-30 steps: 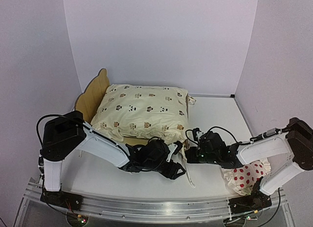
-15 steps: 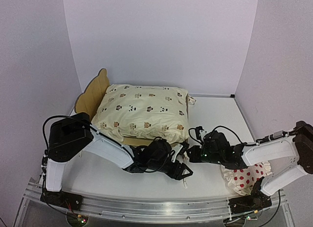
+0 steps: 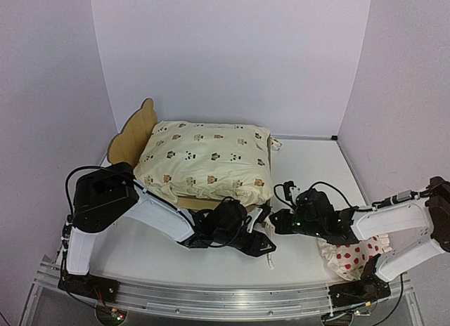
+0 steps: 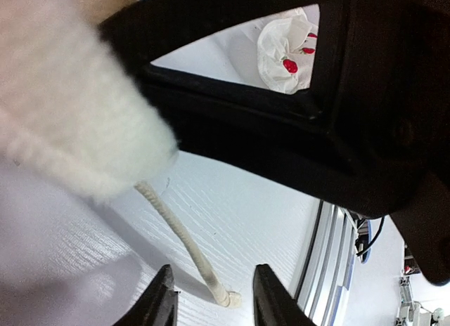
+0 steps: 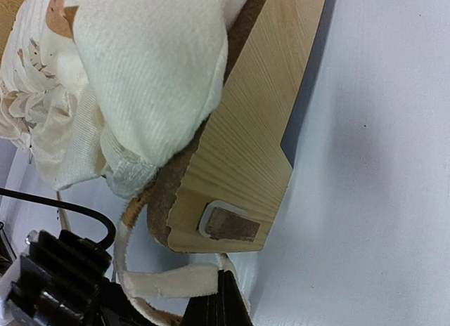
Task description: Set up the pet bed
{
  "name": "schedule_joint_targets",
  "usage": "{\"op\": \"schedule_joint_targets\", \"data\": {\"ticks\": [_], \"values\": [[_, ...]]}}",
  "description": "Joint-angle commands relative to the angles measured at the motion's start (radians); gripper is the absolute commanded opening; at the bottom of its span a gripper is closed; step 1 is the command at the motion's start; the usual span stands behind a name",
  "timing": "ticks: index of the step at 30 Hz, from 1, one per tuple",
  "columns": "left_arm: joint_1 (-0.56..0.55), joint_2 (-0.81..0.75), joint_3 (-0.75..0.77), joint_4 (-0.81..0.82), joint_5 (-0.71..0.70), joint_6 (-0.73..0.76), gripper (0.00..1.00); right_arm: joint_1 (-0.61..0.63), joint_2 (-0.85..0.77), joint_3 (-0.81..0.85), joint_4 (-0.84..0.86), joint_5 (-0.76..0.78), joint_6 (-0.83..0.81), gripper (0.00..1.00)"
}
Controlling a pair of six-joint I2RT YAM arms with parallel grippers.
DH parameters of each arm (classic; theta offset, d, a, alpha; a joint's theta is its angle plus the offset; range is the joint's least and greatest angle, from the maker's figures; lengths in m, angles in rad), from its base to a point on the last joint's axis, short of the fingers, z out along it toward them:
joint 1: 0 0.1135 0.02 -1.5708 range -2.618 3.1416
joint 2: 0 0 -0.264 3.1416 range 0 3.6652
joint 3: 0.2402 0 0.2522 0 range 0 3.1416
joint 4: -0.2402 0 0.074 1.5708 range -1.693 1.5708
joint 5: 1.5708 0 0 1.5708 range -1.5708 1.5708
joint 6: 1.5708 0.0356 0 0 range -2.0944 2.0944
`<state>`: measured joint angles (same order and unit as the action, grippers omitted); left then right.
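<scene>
The pet bed (image 3: 132, 135) stands at the back left, its scalloped headboard to the left, with the cream animal-print cover (image 3: 207, 161) lying on it. In the right wrist view the bed's near plywood corner (image 5: 256, 136) shows with the cover (image 5: 140, 80) bulging over it. My right gripper (image 5: 223, 301) is shut on a cream tie strap (image 5: 169, 282) of the cover, just below that corner. My left gripper (image 4: 214, 303) is open low over the table, its fingertips either side of a cream cord (image 4: 179, 238). Both grippers sit close together in front of the bed (image 3: 271, 231).
The white red-dotted pillow (image 3: 351, 256) lies at the front right under the right arm, and it also shows in the left wrist view (image 4: 285, 41). The right arm's black body crosses the top of the left wrist view. The metal rail (image 3: 211, 298) runs along the near edge.
My left gripper has slid a little to the right along the table. My right gripper has risen slightly, still holding the strap. The loose cord's free end has moved slightly left.
</scene>
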<state>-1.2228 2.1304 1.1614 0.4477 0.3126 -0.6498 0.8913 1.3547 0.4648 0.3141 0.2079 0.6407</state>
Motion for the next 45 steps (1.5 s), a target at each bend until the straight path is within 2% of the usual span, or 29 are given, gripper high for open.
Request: {"op": "schedule_joint_targets", "data": {"ticks": [1,13,20,33,45], "values": [[0.007,0.022,0.048,0.037,0.025,-0.020,0.32,-0.003,-0.031,-0.010,0.025,0.019,-0.018,0.00],[0.010,0.037,0.078,0.033,0.050,-0.022,0.00,-0.003,-0.048,-0.028,0.035,0.009,-0.030,0.00],[0.009,0.019,0.057,0.038,0.052,-0.029,0.00,-0.003,-0.057,-0.037,0.051,0.024,-0.023,0.00],[0.034,-0.114,-0.087,-0.039,-0.068,-0.010,0.00,-0.003,-0.092,-0.048,0.050,0.104,-0.021,0.00],[0.059,-0.214,-0.124,-0.229,-0.290,0.053,0.00,-0.003,-0.153,0.083,-0.081,0.082,-0.094,0.00]]}}
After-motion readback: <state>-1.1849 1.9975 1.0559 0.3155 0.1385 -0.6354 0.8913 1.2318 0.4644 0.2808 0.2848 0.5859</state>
